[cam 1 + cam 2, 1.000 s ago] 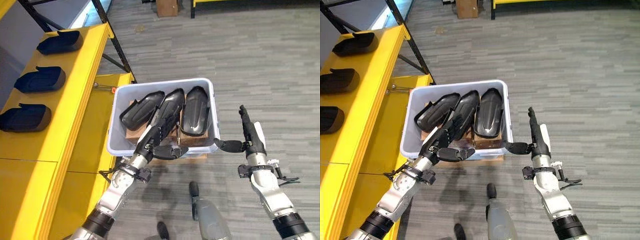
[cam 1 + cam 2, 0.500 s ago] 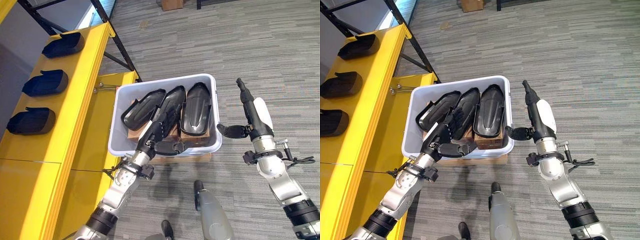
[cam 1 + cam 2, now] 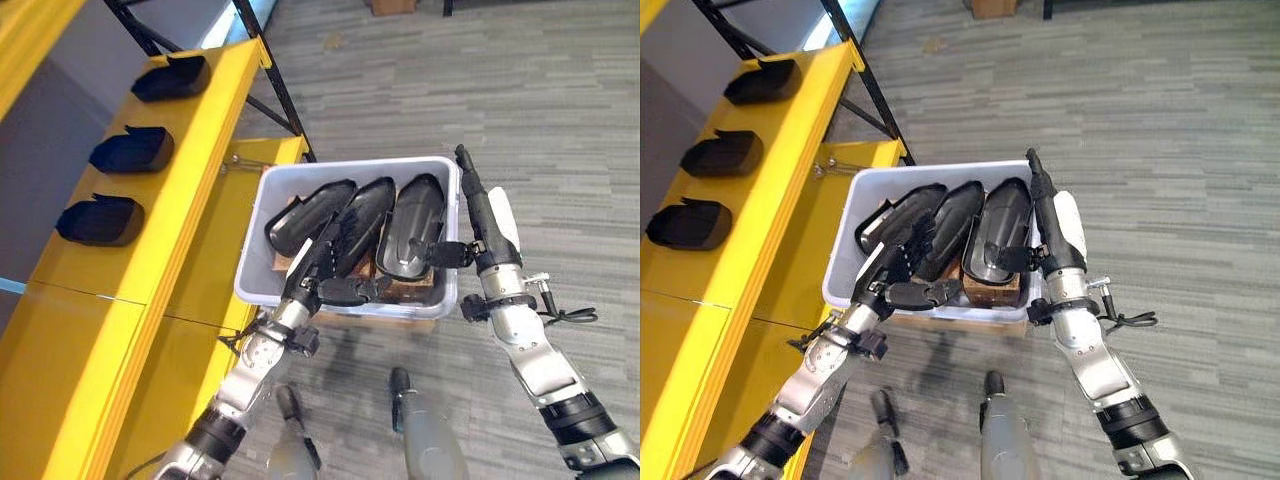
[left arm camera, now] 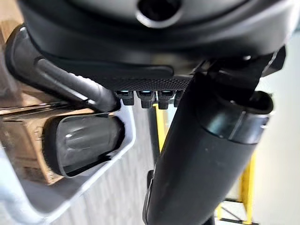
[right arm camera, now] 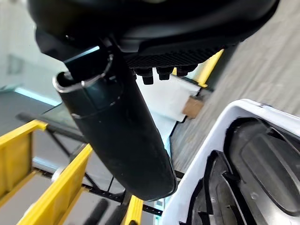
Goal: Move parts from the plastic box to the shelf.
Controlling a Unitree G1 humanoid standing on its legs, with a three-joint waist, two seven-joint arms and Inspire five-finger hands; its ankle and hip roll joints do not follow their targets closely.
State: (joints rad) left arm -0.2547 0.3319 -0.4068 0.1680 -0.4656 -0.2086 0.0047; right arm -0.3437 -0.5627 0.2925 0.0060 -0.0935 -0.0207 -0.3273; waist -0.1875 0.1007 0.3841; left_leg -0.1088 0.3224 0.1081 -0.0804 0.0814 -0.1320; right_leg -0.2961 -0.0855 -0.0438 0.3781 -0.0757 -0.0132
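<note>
Item 1, yellow metal shelf [image 3: 190, 190]: I am seeing three dark moulded parts [image 3: 100, 220] already lying on it in a row, well apart from my hands.

Item 2, pale grey plastic box [image 3: 345, 300]: it is sitting on a brown support just beside the shelf, holding three glossy black elongated shell parts [image 3: 412, 225] side by side over brown cardboard.

Item 3, left hand [image 3: 322, 272]: I am reaching over the box's near wall, straight fingers lying on the middle part, thumb spread, gripping nothing.

Item 4, right hand [image 3: 1045, 225]: I am holding it upright at the box's right wall, fingers straight, thumb reaching to the rightmost part's near end.

Step, as I judge it: I am reaching for a pick-up; next comes closing my right hand round the rightmost part and lifting it clear.
</note>
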